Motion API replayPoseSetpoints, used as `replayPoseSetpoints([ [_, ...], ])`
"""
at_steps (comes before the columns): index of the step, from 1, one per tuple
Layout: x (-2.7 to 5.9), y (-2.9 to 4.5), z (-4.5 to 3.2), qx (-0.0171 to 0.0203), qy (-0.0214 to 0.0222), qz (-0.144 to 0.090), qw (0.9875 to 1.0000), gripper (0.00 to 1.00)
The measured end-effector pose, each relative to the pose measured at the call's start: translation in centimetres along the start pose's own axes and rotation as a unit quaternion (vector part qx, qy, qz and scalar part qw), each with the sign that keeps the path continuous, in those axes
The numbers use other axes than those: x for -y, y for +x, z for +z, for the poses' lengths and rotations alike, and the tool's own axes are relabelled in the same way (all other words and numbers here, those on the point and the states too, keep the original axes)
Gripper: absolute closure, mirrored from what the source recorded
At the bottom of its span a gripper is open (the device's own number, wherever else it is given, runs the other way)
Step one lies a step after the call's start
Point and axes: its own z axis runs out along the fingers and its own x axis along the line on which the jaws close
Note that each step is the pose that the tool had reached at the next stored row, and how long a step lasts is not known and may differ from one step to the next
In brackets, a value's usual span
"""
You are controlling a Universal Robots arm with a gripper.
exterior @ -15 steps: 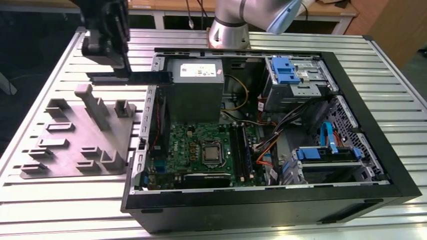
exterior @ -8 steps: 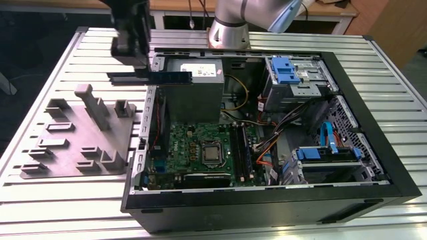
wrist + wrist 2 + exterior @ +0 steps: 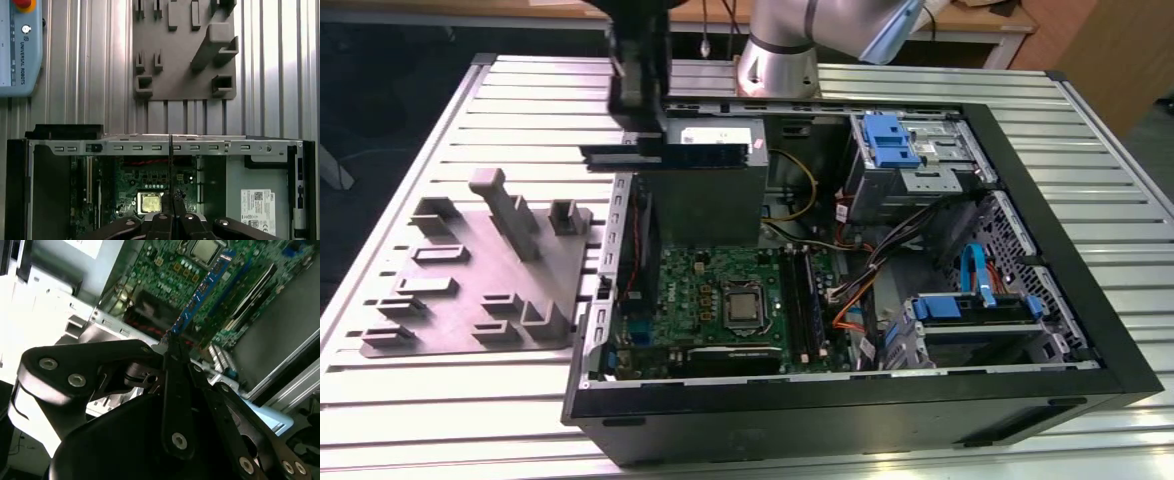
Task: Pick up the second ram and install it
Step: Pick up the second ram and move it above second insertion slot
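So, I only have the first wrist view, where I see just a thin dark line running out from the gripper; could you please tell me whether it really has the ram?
Observer: Yes. In the second wrist view the gripper is shut on the second ram, and the stick's flat blue face shows there.
Operator: Thank you. Is it seated in a slot yet?
Observer: No. In the exterior view the second ram is held level, up above the open case. It appears in front of the grey power-supply box, apart from the long black slots beside the processor.
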Motion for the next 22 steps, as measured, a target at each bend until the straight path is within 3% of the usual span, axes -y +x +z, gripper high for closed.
replayPoseSetpoints([
  [9, 4.04, -0.04, 0.07, 0.0000, 0.0000, 0.000, 1.0000, 0.88],
  [14, 6.02, -0.05, 0.57, 0.0000, 0.0000, 0.000, 1.0000, 0.88],
  [22, 7.54, -0.05, 1.98, 0.0000, 0.0000, 0.001, 1.0000, 0.88],
])
